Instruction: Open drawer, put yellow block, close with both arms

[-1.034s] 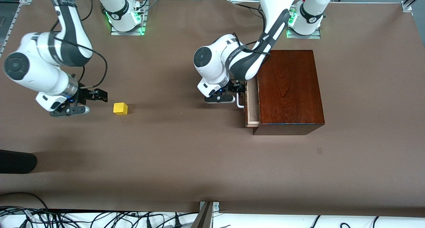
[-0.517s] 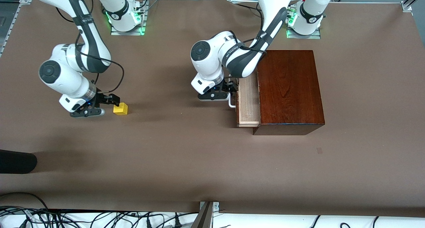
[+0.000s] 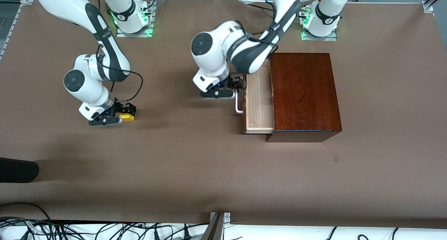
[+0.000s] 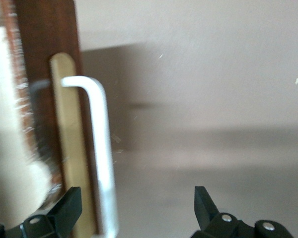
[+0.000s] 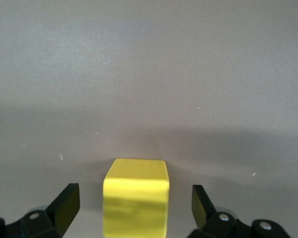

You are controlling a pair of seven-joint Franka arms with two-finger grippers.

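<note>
The drawer (image 3: 258, 103) is pulled partly out of the dark reddish-brown box (image 3: 303, 93), showing its pale tray. My left gripper (image 3: 240, 85) is open at the drawer's front. In the left wrist view the white handle (image 4: 102, 148) stands between the open fingers (image 4: 137, 198), close to one finger (image 4: 69, 208). The handle also shows in the front view (image 3: 238, 105). The yellow block (image 3: 127, 117) rests on the table toward the right arm's end. My right gripper (image 3: 124, 115) is open, low, with a finger on each side of the block (image 5: 135, 198). Gaps show on both sides.
A black rounded object (image 3: 17, 170) lies at the table's edge toward the right arm's end, nearer to the front camera. Cables (image 3: 104, 231) run along the near edge. Bare brown table lies between the block and the drawer.
The drawer has slid farther out of the box, with my left gripper moving along at the handle. My right gripper has travelled to the yellow block and now straddles it.
</note>
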